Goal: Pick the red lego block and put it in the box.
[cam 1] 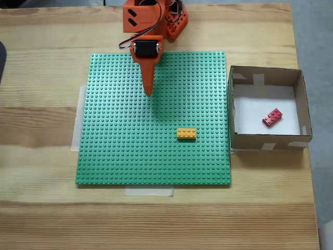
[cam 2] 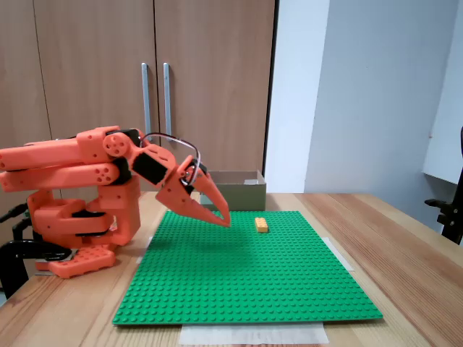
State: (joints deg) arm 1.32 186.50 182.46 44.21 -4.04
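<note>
The wooden surface (cam 1: 47,208) runs past the frame edges in both fixed views, and behind it stand wooden cupboard doors (cam 2: 152,79) beside a pale wall. A green studded baseplate (cam 1: 130,151) is taped down on it. The orange arm (cam 2: 79,166) is cut off at the top of a fixed view. The box (cam 1: 231,109) sits just beside the baseplate; the red lego block (cam 1: 272,117) lies inside. An orange-yellow brick (cam 1: 186,133) sits on the baseplate. The fingers (cam 2: 213,204) look closed, holding nothing.

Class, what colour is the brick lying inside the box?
Red, clearest in the top-down fixed view.
</note>
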